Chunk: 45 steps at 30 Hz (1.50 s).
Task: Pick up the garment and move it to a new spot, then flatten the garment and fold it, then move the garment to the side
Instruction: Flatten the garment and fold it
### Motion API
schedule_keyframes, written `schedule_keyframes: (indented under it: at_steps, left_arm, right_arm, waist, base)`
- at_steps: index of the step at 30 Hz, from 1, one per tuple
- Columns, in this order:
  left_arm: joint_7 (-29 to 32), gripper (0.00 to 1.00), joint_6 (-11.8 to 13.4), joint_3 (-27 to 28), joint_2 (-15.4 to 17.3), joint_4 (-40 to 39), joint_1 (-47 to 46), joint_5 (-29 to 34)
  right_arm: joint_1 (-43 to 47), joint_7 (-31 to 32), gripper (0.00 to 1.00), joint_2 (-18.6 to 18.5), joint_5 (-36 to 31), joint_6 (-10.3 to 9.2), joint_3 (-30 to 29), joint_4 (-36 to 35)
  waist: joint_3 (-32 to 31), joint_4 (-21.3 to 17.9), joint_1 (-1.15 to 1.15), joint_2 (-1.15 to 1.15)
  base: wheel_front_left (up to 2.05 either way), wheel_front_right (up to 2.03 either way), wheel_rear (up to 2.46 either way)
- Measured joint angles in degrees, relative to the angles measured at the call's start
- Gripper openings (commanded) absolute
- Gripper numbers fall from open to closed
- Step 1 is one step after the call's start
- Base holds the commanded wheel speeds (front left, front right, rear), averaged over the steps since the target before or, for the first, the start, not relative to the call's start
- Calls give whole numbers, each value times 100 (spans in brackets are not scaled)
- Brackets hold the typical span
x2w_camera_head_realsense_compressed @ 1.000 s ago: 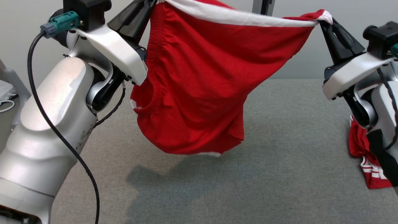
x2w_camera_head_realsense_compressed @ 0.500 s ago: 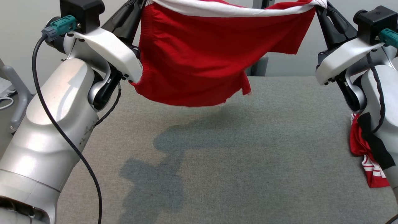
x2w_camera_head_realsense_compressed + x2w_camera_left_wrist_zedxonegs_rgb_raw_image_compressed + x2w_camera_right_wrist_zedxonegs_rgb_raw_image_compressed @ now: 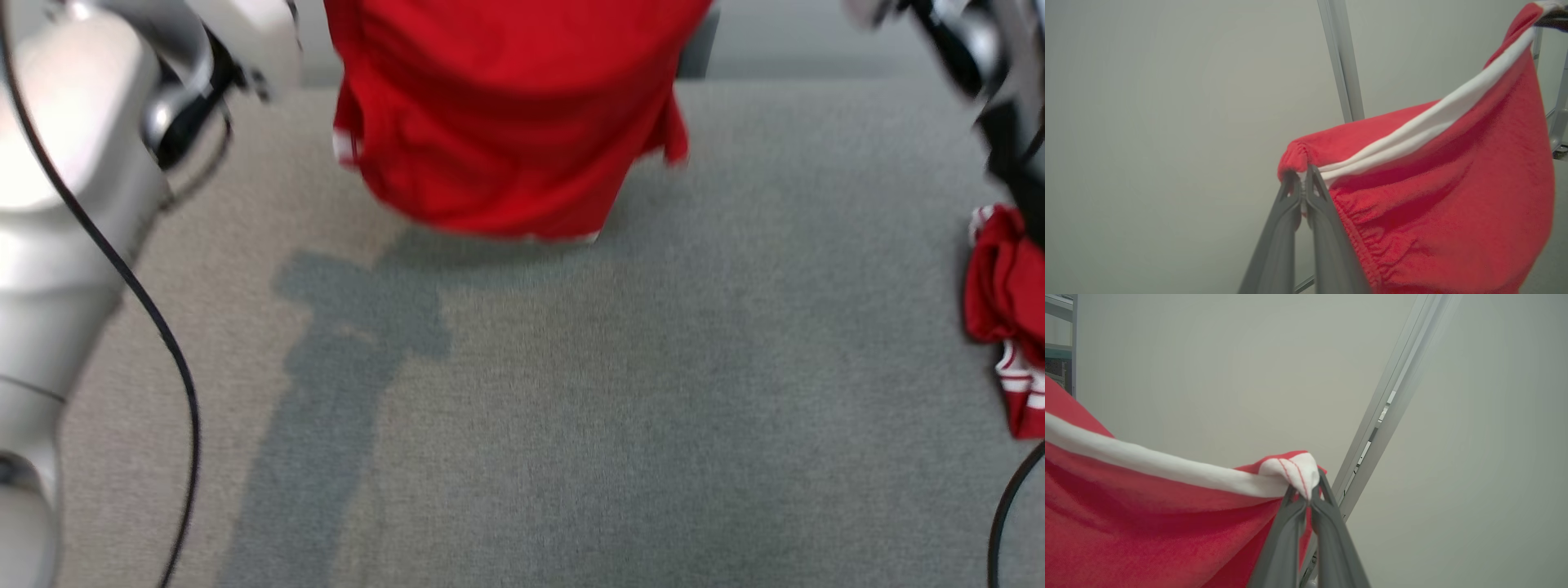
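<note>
Along the near side of the grey tabletop (image 3: 571,457) you have plain surface, with a shadow (image 3: 351,327) falling across its left half. At the right edge a second red garment (image 3: 1000,294) with white stripes lies crumpled, well apart from the work. Your left forearm (image 3: 57,163) rises pale at the left, with a black cable (image 3: 167,351) looping down beside it.

Farther back, the garment (image 3: 506,122), red with a white band, hangs as a loose sack over the far part of the tabletop with its hem low. The head view is blurred, so you cannot tell whether the hem brushes the surface.

Judge the task as early. The pick-up is made and the garment is in the air, but setting it down, flattening, folding and moving it aside are all left to do.

Higher up, both arms are raised and spread, with the fingers pointing up toward the wall (image 3: 1167,102). The left claw (image 3: 1301,185) is clenched on one gathered corner of the white band. The right claw (image 3: 1308,498) is pinched on the opposite corner, and the band sags between them. Behind them stands a metal post (image 3: 1345,61).
</note>
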Motion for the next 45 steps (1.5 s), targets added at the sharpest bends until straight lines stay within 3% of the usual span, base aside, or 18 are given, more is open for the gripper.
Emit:
schedule_keyframes:
  at_steps: [6,12,17,24,28,35,45]
  left_arm:
    - [-701,0,21,78,207,413,-1407,168]
    - [-1066,0,510,502,101,445,-2543,743]
    - [-1073,0,744,1212,123,-474,-2395,1400]
    - [-1072,0,371,1410,-103,-546,-1276,2149]
    - [-1072,0,136,1323,-185,-300,-727,2510]
    - [-1073,0,35,1369,-247,-32,-200,2679]
    - [-1073,0,0,1181,-302,301,446,2820]
  right_arm:
    - [-1488,-313,0,135,-276,0,-249,721]
    - [-2538,-971,0,338,-1158,7,-1345,1274]
    - [-2299,-1014,0,693,-1923,3,-2246,667]
    - [-1081,-1017,0,1027,-2421,0,-2462,471]
    - [-581,-1017,0,1095,-2381,0,-2256,755]
    - [-227,-1017,0,1002,-2191,0,-2201,1089]
    - [207,-1018,0,836,-1885,0,-1680,1388]
  waist:
    - [939,-82,0,0]
    - [1852,-208,0,0]
    - [2513,-315,0,0]
    - [3116,-358,0,0]
    - [3112,-220,0,0]
    - [2754,-103,0,0]
    - [2142,15,0,0]
  base:
    - [0,0,0]
    - [0,0,0]
    - [0,0,0]
    - [0,0,0]
    - [0,0,0]
    - [0,0,0]
    - [0,0,0]
